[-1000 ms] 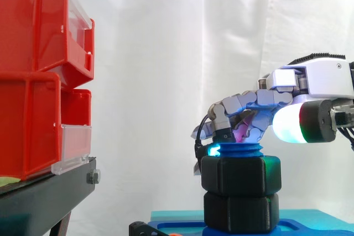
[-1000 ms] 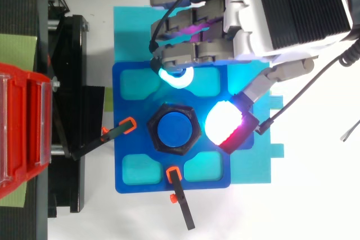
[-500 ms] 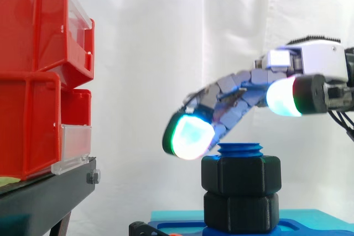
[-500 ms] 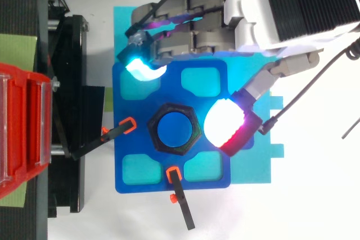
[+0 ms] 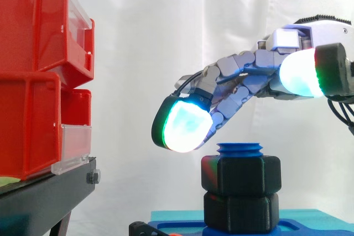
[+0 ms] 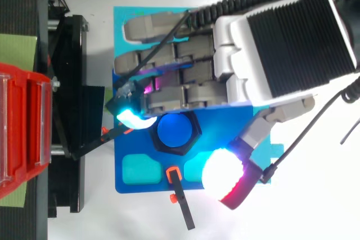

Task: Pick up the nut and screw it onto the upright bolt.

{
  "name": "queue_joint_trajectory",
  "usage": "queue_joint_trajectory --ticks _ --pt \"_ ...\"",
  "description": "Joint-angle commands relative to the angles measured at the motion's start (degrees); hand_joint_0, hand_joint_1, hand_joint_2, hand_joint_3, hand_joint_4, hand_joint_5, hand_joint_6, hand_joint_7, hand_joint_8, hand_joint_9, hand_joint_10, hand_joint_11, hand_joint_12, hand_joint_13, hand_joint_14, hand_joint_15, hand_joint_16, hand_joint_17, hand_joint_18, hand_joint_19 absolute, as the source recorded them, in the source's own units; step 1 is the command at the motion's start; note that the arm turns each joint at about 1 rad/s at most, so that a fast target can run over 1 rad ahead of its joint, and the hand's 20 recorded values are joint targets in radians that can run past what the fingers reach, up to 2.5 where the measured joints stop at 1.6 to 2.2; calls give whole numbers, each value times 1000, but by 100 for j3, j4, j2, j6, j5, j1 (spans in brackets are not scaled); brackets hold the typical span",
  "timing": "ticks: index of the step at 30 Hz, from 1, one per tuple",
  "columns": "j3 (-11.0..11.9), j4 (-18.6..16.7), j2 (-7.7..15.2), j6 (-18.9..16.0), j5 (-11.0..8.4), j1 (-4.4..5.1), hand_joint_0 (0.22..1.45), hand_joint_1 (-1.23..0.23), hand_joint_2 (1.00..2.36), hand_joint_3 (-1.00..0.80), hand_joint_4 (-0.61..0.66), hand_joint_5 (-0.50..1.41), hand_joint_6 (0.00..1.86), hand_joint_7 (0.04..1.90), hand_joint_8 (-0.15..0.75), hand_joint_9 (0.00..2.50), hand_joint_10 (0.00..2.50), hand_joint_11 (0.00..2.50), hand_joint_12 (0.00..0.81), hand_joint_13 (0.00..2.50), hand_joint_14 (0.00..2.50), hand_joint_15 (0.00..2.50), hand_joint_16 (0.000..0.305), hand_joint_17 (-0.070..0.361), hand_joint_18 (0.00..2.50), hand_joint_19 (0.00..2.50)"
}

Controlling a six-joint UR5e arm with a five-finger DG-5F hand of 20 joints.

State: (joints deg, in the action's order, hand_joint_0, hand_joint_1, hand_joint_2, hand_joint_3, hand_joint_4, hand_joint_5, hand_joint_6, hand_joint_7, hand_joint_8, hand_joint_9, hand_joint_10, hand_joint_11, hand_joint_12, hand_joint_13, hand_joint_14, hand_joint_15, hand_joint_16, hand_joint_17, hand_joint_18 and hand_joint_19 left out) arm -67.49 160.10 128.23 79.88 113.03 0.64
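Note:
A blue upright bolt (image 5: 239, 149) stands on a blue base plate (image 6: 121, 179). Two black hex nuts sit on it, one (image 5: 240, 175) above the other (image 5: 239, 212), and the bolt's threaded top pokes out above them. From above, the bolt (image 6: 173, 130) shows as a blue disc inside the black nut rim (image 6: 179, 150). My hand (image 5: 243, 81) hovers above the bolt, open, with its fingers stretched out and slanting down to the left. One glowing fingertip (image 5: 181, 126) hangs just left of the bolt top, clear of it. The thumb pad (image 6: 225, 176) glows to the lower right of the nut. Nothing is held.
Red bins (image 5: 33, 75) are stacked on a black stand (image 5: 44, 197) at the left. Two black clamps with orange tips (image 6: 180, 200) (image 6: 107, 136) hold the base plate, which lies on a cyan sheet (image 6: 126, 21). A white curtain hangs behind.
My hand rose and straightened its fingers. It then swung over the bolt, with the thumb moving to the nut's lower right in the top view.

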Motion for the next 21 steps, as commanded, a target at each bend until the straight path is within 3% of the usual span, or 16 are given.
queue_joint_trajectory --ticks 1,12,21 --pt "-62 -111 0 -43 -35 59 487 -87 1000 -500 213 -121 502 714 224 520 0 0 301 265 0 0 31 71 0 0" --pt "-124 -146 9 -105 -167 94 488 -82 1000 -500 217 -114 502 745 229 520 0 0 304 271 0 0 32 72 0 0" --pt "-423 -436 0 -113 -246 94 494 -85 1000 -500 226 -95 503 841 240 550 0 0 298 304 0 0 32 71 0 0"
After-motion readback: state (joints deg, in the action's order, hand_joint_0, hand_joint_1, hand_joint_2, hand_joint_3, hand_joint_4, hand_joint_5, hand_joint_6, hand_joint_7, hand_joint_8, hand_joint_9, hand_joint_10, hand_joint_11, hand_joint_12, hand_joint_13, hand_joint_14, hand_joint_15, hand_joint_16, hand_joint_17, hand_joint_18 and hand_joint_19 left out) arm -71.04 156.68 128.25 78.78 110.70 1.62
